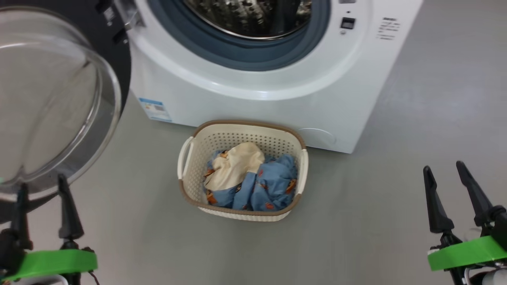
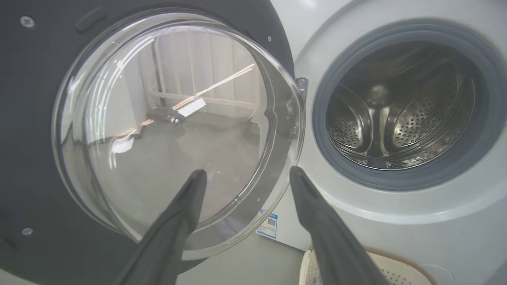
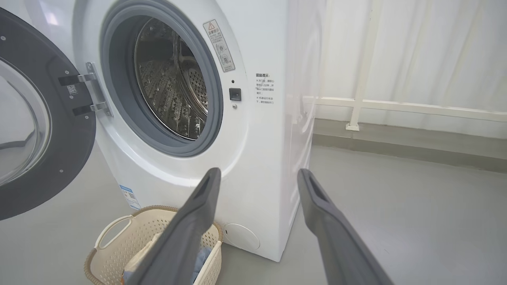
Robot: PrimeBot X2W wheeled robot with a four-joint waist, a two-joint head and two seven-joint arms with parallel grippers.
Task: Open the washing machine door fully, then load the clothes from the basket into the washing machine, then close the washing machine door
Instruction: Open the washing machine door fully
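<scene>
The white washing machine stands ahead with its steel drum bare. Its black door with the clear glass bowl is swung wide to the left. On the floor in front of the machine sits the cream basket, holding light-blue and cream clothes with orange bears. My left gripper is open at the lower left, just below the door's bowl, holding nothing. Far right of the basket, my right gripper stands open and empty.
Grey floor spreads around the basket and to the machine's right. A white railing and pale curtain run along the wall beyond the machine's right side. The door juts out at the left.
</scene>
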